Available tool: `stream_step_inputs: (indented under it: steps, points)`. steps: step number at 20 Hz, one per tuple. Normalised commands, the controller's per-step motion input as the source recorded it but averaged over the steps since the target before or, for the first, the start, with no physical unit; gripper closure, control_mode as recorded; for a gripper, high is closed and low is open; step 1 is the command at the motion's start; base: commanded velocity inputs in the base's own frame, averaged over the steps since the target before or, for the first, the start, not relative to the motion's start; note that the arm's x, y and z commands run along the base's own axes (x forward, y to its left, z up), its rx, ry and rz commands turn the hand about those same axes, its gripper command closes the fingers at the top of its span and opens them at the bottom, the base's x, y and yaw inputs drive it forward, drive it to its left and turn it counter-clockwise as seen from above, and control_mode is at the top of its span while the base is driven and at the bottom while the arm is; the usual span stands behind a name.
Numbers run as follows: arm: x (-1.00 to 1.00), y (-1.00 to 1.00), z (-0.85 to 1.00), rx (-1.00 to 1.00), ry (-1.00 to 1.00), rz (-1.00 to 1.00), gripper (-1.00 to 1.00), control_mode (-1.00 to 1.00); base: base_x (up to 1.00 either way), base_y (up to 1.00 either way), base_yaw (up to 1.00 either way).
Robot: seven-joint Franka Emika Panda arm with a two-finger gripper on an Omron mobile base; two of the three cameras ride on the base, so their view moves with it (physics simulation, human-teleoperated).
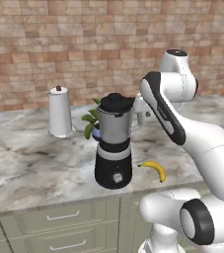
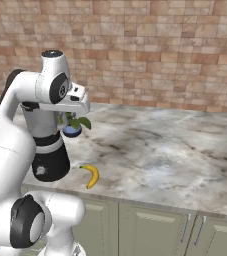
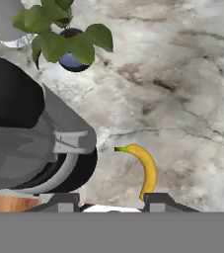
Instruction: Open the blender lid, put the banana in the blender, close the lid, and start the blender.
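The blender (image 1: 114,148) stands near the counter's front edge, a grey jar on a black base with a round knob. The blender lid (image 1: 116,102) sits on the jar's mouth. Just right of the base, the yellow banana (image 1: 154,169) lies on the counter. My hand (image 2: 76,103) hovers beside the jar's top on its handle side, pointing down. In the hand view the gripper (image 3: 111,198) is open with nothing between its fingers; the banana (image 3: 145,168) lies just above them and the blender lid (image 3: 10,104) is at the left.
A white paper roll (image 1: 60,113) stands left of and behind the blender. A small potted plant (image 1: 91,123) sits directly behind it. The marble counter (image 2: 175,150) stretches to the right, with a brick wall behind and drawers below the front edge.
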Motion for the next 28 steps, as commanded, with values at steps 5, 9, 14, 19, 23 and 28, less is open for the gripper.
stream_step_inputs:
  steps: [5, 9, 14, 19, 23, 28]
  points:
    - [-0.44, 0.08, 0.01, 0.00, -0.18, 0.00, -1.00, -1.00, 0.00, 0.00, 0.00]
    - [-0.27, 0.81, 0.78, -0.07, -0.04, 0.00, -1.00, -1.00, 0.00, 0.00, 0.00]
    - [0.01, 0.93, 0.70, -0.08, -0.01, 0.00, -1.00, -1.00, 0.00, 0.00, 0.00]
    - [0.43, 0.48, 0.01, 0.00, 0.03, 0.04, -1.00, -1.00, 0.00, 0.00, 0.00]
    - [0.27, 0.00, -0.23, 0.00, 0.00, 0.11, -1.00, -1.00, 0.00, 0.00, 0.00]
    - [0.36, 0.00, -0.04, 0.00, 0.00, 0.03, -1.00, -1.00, 0.00, 0.00, 0.00]
